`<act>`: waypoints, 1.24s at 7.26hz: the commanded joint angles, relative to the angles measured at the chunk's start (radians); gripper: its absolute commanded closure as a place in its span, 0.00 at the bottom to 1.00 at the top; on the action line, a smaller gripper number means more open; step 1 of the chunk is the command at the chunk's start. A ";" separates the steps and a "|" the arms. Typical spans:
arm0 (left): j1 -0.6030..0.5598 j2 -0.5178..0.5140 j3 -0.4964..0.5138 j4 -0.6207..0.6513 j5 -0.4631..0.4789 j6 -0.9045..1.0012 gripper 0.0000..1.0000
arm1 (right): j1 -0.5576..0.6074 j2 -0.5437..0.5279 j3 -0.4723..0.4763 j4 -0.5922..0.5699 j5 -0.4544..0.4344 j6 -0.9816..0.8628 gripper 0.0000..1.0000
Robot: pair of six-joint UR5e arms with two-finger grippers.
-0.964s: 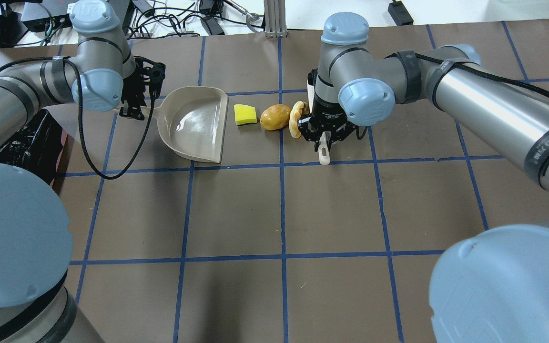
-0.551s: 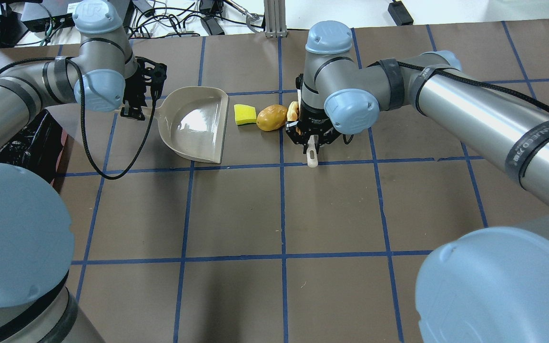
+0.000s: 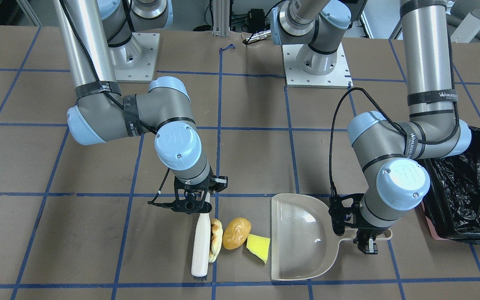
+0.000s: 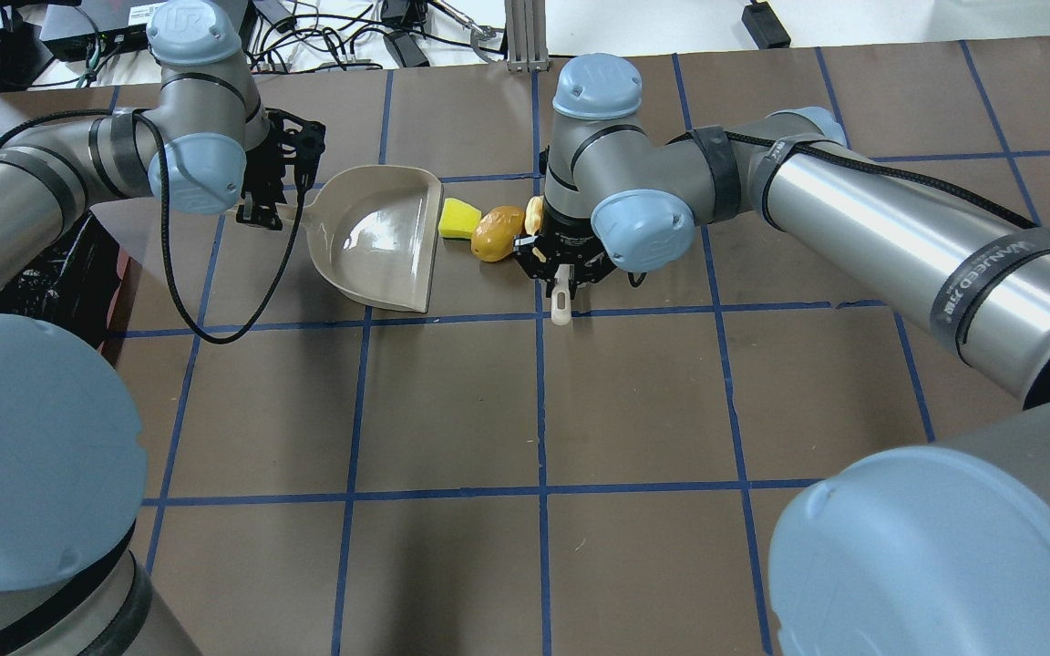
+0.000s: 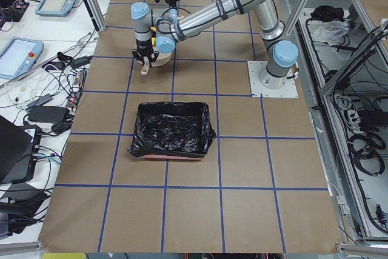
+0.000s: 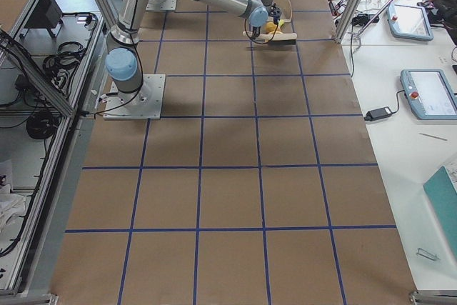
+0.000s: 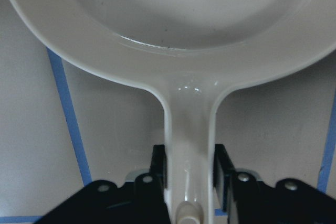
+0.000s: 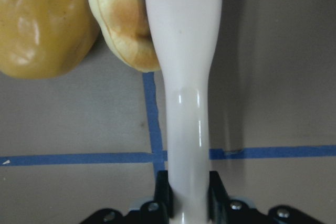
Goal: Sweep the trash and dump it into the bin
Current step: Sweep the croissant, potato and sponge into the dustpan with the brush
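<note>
Plainly, with the right pincer (image 3: 191, 203) clamped on the brush (image 3: 201, 243) and the left pincer (image 3: 367, 241) gripping the dustpan (image 3: 294, 266) handle, the bread stick (image 3: 215, 239), bun (image 3: 236, 233) and yellow wedge (image 3: 258, 246) crowd its lip, where a skewed push could roll the bun past.

2 silver arms (image 3: 427, 50), pale blue joint caps (image 3: 404, 179), black cables (image 3: 330, 137), black left claw (image 3: 369, 242), black right claw (image 3: 196, 207)
</note>
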 commanded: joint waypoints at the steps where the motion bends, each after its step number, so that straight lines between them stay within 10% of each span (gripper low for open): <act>1: -0.002 -0.002 0.000 0.002 0.001 0.000 1.00 | 0.052 0.017 -0.007 -0.021 0.030 0.076 1.00; 9: -0.008 -0.005 -0.001 -0.002 -0.002 -0.005 1.00 | 0.167 0.074 -0.076 -0.094 0.080 0.329 1.00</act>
